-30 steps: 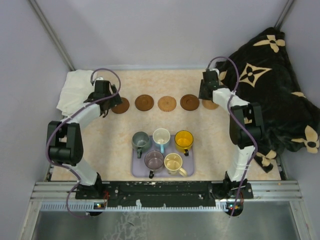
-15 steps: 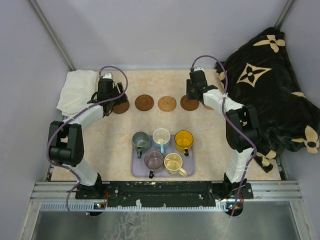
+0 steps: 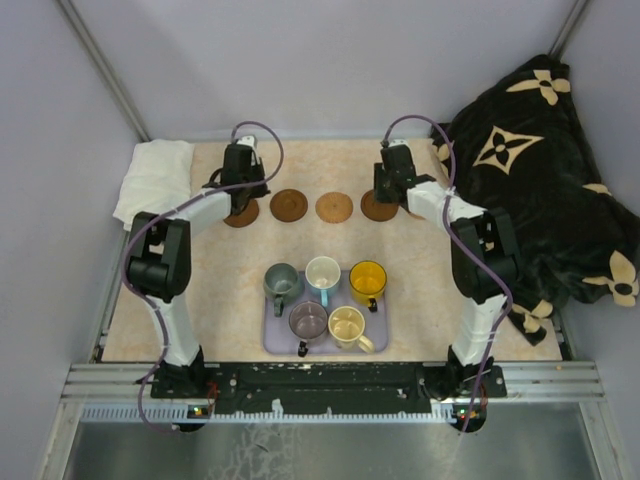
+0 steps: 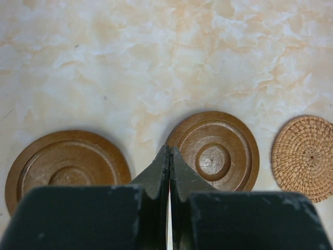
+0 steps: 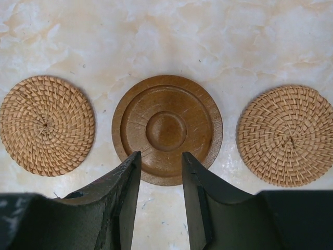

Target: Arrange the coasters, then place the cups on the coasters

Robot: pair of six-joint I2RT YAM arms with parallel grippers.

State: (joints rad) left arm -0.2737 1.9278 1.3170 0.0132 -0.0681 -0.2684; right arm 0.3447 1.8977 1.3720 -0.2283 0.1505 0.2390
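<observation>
Several round coasters lie in a row along the back. In the left wrist view two dark wooden coasters (image 4: 65, 166) (image 4: 216, 156) and a woven one (image 4: 304, 156) show. My left gripper (image 4: 169, 152) is shut and empty, its tip over the gap between the two dark ones. My right gripper (image 5: 161, 159) stands open over the near rim of a dark wooden coaster (image 5: 166, 127), with woven coasters (image 5: 47, 125) (image 5: 286, 135) on both sides. The cups, grey-green (image 3: 280, 280), white (image 3: 322, 272), yellow (image 3: 367, 280), purplish (image 3: 308, 321) and cream (image 3: 346, 326), stand on the tray.
The lavender tray (image 3: 276, 338) sits near the front middle. A white cloth (image 3: 150, 180) lies at the back left. A dark flower-patterned blanket (image 3: 530, 180) fills the right side. The right arm hides most of the rightmost coaster (image 3: 420, 211).
My left gripper has moved right along the coaster row and shut. My right gripper shifted left onto the fourth coaster, then stayed put.
</observation>
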